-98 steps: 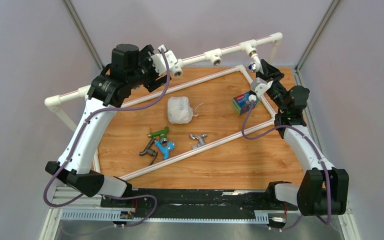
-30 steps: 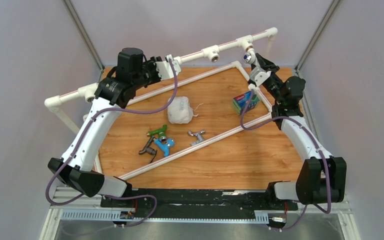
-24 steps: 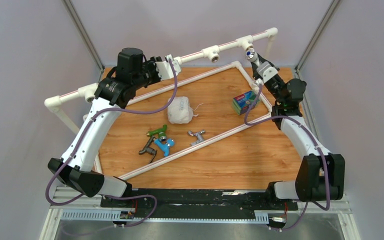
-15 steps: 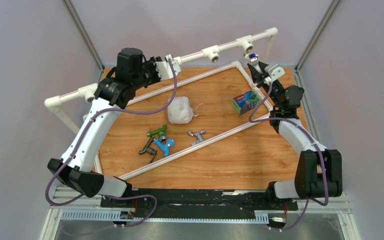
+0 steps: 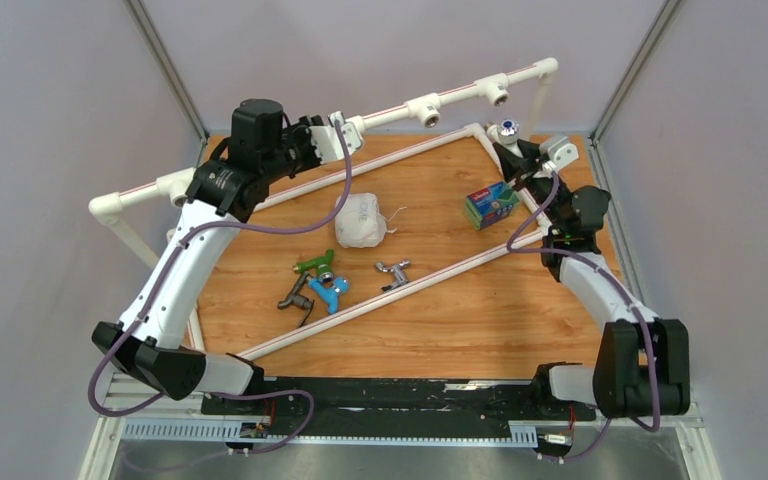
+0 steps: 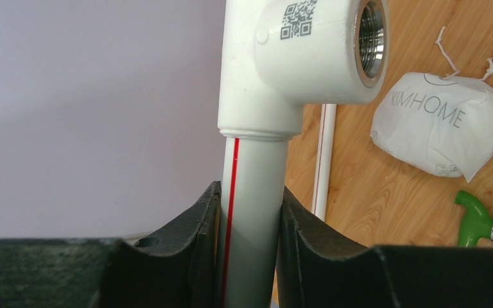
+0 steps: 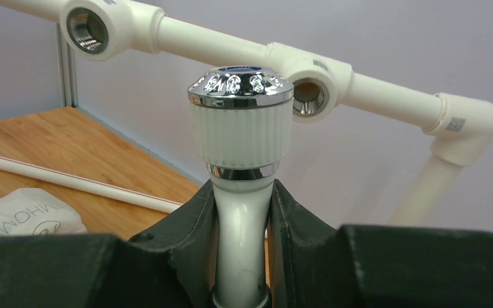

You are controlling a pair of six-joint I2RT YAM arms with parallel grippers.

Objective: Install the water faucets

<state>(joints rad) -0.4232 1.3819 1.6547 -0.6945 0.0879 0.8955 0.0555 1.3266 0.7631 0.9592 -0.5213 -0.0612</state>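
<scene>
While the left gripper (image 6: 249, 212) clamps the white pipe (image 6: 257, 160) below a tee (image 6: 276, 70), the right gripper (image 7: 241, 205), closed tight around the white faucet (image 7: 241, 138), holds it near the open sockets (image 7: 308, 96), so next it likely must line up with 1 and screw in.

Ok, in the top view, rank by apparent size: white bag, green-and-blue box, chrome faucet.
Largest: white bag.
Then: green-and-blue box.
Smallest: chrome faucet.
All lie on the wooden board, so nearness hardly matters.
</scene>
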